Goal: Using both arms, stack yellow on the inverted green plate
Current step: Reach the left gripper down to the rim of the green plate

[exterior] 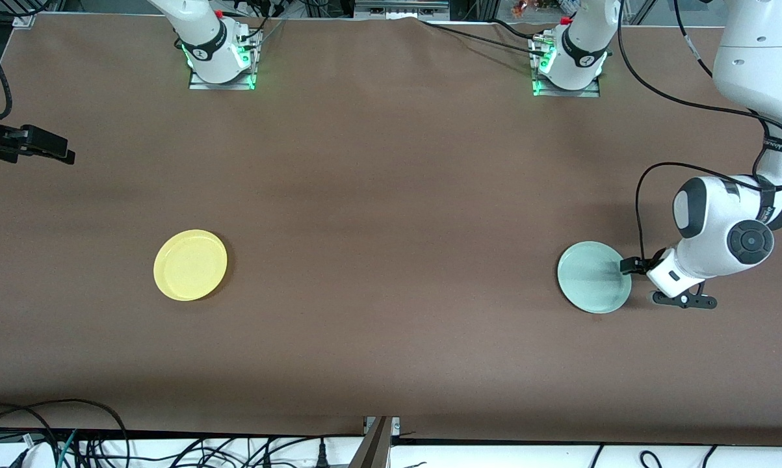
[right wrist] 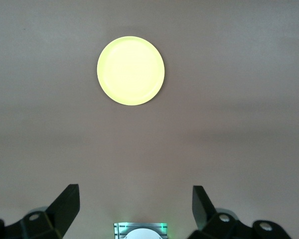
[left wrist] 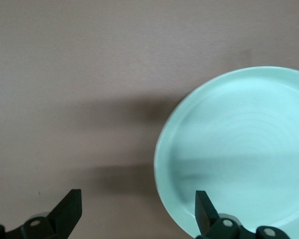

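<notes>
The green plate [exterior: 593, 277] lies flat, rim up, toward the left arm's end of the table; the yellow plate [exterior: 190, 264] lies well apart from it toward the right arm's end, about as near the front camera. Both look like thin, stiff, light plastic with a glossy face (likely slippery). Judging from that, the only real purchase is the shallow raised rim, pinched edge-on with one finger under and one over.

The left gripper [left wrist: 134, 211] sits low at the green plate's edge on the side toward the left arm's end. Its jaws are spread wide and hold nothing: one fingertip [left wrist: 203, 204] overlaps the rim, the other stands over bare table, so the plate lies off-centre to the gap.

The right gripper [right wrist: 134, 206], also wide open and empty, waits high over the table's right-arm end, the yellow plate well clear of its jaws.
</notes>
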### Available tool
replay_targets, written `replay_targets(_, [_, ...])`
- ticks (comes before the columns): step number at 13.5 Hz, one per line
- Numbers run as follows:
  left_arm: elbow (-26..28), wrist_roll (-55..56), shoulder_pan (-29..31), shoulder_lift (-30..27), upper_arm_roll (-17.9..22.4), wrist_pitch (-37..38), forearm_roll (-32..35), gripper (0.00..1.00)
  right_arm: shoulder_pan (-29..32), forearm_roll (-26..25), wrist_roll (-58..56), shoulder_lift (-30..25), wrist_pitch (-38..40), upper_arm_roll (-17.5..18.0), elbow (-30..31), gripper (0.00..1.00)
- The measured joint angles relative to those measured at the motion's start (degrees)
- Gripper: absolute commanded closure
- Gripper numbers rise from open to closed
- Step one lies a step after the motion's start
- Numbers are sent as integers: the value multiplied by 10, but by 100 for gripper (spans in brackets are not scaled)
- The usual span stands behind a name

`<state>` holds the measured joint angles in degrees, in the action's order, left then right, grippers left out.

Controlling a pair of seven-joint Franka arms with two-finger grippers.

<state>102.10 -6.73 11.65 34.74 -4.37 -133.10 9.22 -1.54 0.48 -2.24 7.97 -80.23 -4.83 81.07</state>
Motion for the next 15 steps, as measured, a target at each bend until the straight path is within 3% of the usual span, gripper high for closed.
replay_targets(3, [9, -5, 5, 11, -1, -29, 0, 0, 0, 0, 0, 0, 0, 0, 0, 0])
replay_targets(4, [10, -5, 5, 11, -2, -30, 0, 5, 0, 0, 0, 0, 0, 0, 0, 0])
replay_targets(5, [10, -5, 5, 11, -3, -30, 0, 25, 0, 0, 0, 0, 0, 0, 0, 0])
replay_targets(6, [10, -5, 5, 11, -3, -30, 0, 31, 0, 0, 0, 0, 0, 0, 0, 0])
replay_targets(15, [10, -5, 5, 11, -3, -31, 0, 42, 0, 0, 0, 0, 0, 0, 0, 0])
